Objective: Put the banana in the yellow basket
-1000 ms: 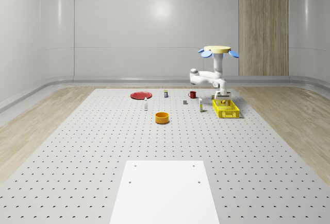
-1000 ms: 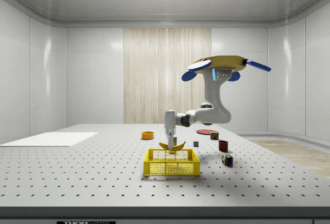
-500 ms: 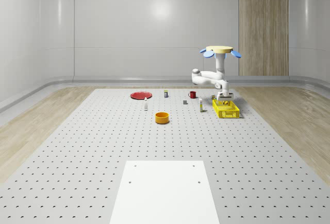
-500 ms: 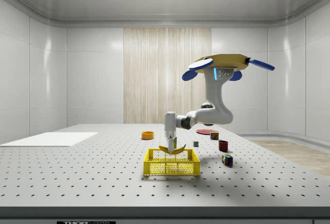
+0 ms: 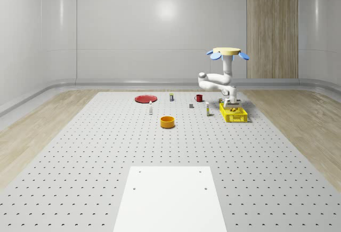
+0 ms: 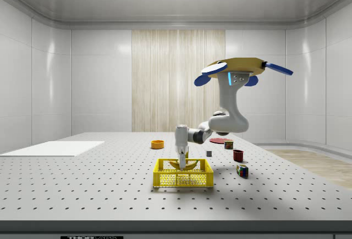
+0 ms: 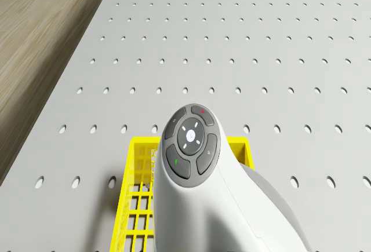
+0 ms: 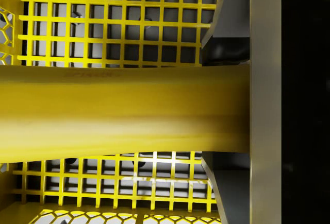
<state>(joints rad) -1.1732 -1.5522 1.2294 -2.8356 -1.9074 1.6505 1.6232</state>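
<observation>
The yellow banana (image 6: 185,164) hangs crosswise in my gripper (image 6: 182,160), which is shut on it. The banana sits partly below the rim of the yellow basket (image 6: 183,175), inside it. In the wrist view the banana (image 8: 124,110) spans the picture just above the basket's mesh floor (image 8: 124,23), and the dark fingers (image 8: 229,33) clamp it from both sides. The drone (image 6: 236,68) hovers beside the basket, on the side view's right, with the arm reaching down and across. In the whole-scene view the drone (image 5: 227,52) hangs just behind the basket (image 5: 233,114).
An orange bowl (image 5: 168,121), a red plate (image 5: 145,98), a red mug (image 5: 199,97) and small bottles stand on the perforated table left of the basket. A coloured cube (image 6: 242,170) lies to its right in the side view. A white panel (image 5: 170,197) lies near the front edge.
The arm has lowered the banana from just above the basket's rim down into the basket. The drone has shifted slightly and stays at the same height.
</observation>
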